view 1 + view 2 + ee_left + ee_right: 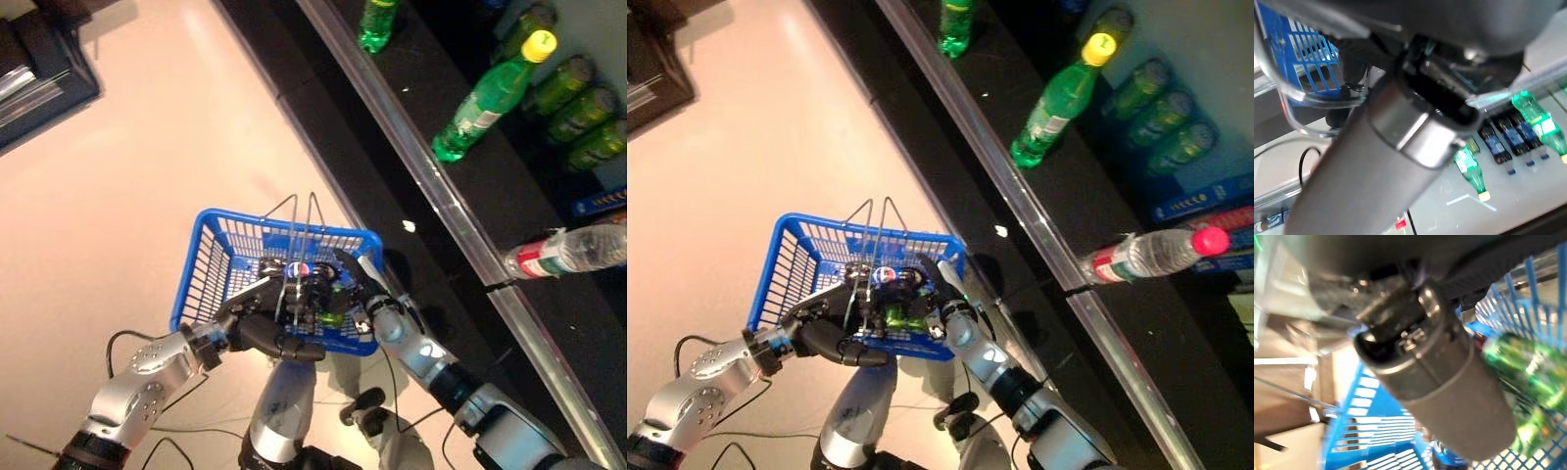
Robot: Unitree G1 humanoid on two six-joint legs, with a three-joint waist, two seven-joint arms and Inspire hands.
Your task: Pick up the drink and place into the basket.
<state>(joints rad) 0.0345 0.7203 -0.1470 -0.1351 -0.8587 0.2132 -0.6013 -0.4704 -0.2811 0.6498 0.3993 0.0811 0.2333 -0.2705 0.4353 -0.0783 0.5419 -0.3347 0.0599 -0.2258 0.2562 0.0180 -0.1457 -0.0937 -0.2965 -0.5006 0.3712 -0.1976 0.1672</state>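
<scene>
The blue basket (211, 223) hangs raised in front, above the floor. My left hand (263, 333) is shut on its thin wire handles (294, 211) and shows below the basket's near side. Inside the basket lie a green drink (901, 315) and a dark bottle with a blue, red and white label (300, 269). My right hand (355, 279) reaches over the basket's right rim, with its fingers down among the drinks and hidden there. The right wrist view shows the green drink (1528, 377) close against the basket's blue mesh (1376, 431).
A dark shelf with a metal front edge (431, 186) runs along the right. On it stand a green bottle with a yellow cap (490, 98), another green bottle (377, 24), green drinks (578, 108) and a clear bottle with a red label (568, 250). Dark furniture (39, 59) stands far left.
</scene>
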